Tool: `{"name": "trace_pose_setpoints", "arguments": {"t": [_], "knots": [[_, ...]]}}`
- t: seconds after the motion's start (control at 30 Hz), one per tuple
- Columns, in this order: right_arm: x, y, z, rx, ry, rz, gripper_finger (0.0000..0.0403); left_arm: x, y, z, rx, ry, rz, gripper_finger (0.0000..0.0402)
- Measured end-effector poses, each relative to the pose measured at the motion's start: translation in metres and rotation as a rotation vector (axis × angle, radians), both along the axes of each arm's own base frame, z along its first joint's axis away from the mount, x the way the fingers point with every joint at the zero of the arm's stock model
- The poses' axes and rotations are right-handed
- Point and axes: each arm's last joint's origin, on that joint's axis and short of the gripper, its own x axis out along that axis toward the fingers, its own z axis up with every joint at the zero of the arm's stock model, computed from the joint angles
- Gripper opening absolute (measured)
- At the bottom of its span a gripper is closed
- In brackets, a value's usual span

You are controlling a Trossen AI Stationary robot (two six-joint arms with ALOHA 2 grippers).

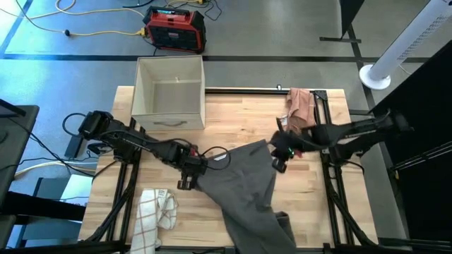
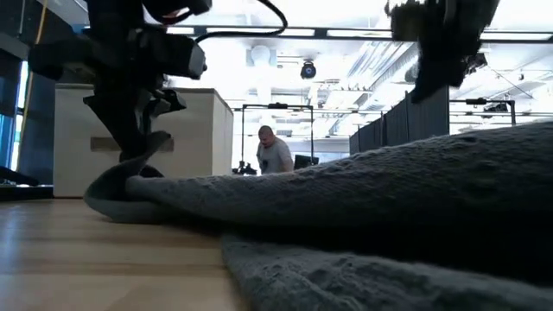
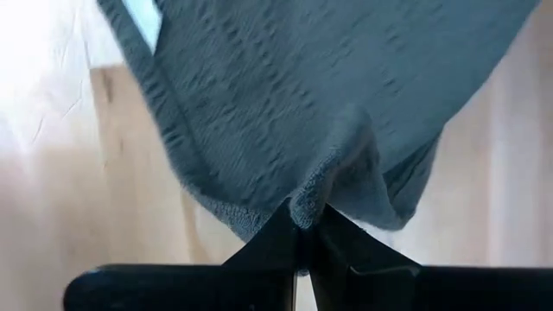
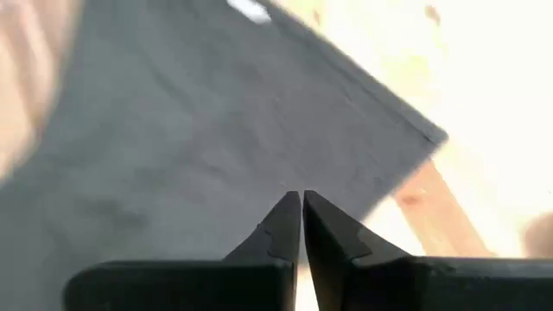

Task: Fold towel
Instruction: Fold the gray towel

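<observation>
Grey towel (image 1: 244,187) sprawled mid-table, running toward the near edge; left gripper (image 1: 189,171) clenched on its left corner, cloth bunched between the fingers (image 3: 333,233), probably to drag that edge across for a fold; right gripper (image 1: 280,154) over the far right corner, fingers pressed together, cloth between them not visible; 2 spare cloths (image 1: 157,212) parked aside.
</observation>
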Motion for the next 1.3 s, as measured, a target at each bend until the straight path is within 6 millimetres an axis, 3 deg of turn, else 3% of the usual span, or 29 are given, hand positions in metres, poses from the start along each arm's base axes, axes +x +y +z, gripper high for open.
{"name": "trace_pose_setpoints", "arguments": {"t": [0.27, 0.63, 0.8, 0.97, 1.0, 1.2, 1.3], "knots": [[0.012, -0.042, -0.049, -0.226, 0.040, 0.238, 0.0144, 0.005, -0.009, 0.002, -0.058, -0.065, -0.029, 0.0002], [0.041, -0.080, -0.114, -0.263, 0.110, 0.303, 0.0199, 0.005, -0.010, 0.002, -0.099, -0.061, -0.029, 0.0002], [0.047, -0.082, -0.127, -0.273, 0.149, 0.262, 0.0158, 0.005, -0.010, 0.002, -0.112, -0.056, -0.007, 0.0002], [0.046, -0.081, -0.126, -0.258, 0.139, 0.233, 0.0027, 0.004, -0.008, 0.002, -0.049, -0.058, 0.011, 0.0002], [0.046, -0.081, -0.125, -0.249, 0.135, 0.221, 0.0016, 0.003, -0.007, 0.001, -0.020, -0.051, 0.019, 0.0003], [0.044, -0.075, -0.121, -0.224, 0.127, 0.188, 0.0008, -0.011, 0.006, -0.002, 0.149, 0.087, 0.064, 0.0061], [0.043, -0.070, -0.118, -0.224, 0.124, 0.199, 0.0008, -0.019, 0.010, 0.001, 0.098, 0.161, 0.147, 0.0089]]}}
